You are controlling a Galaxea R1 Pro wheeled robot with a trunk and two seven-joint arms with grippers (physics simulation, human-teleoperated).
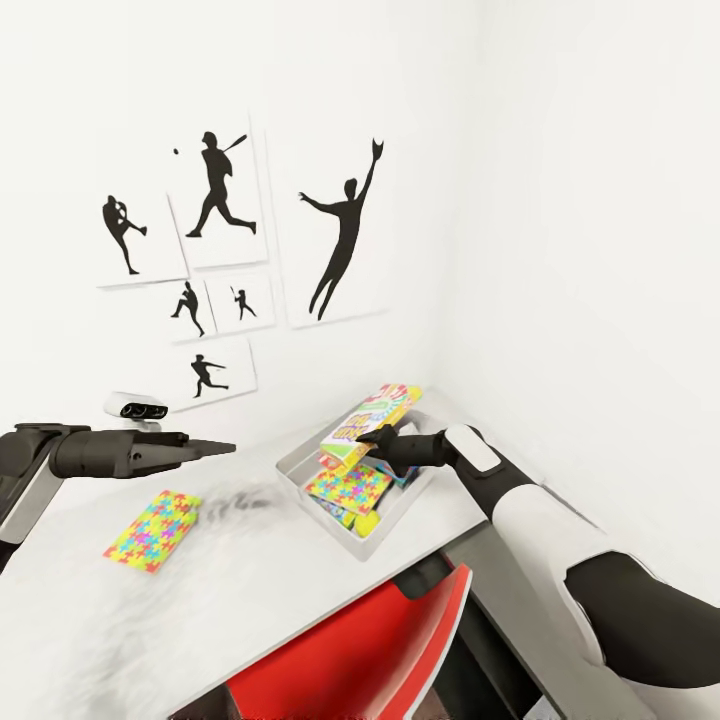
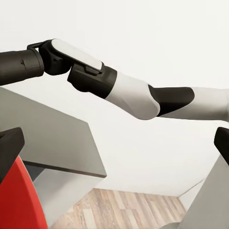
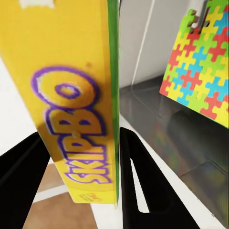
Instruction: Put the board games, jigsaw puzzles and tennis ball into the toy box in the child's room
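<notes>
Head view: right gripper [image 1: 375,437] clamps board game [image 1: 368,415] over toy box [image 1: 300,465] holding puzzle [image 1: 348,488]; left gripper [image 1: 222,447] wide open.

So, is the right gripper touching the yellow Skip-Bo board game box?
Touching. In the right wrist view, the black fingers of the right gripper press on both faces of the yellow Skip-Bo board game box, with no gap on either side.
</notes>
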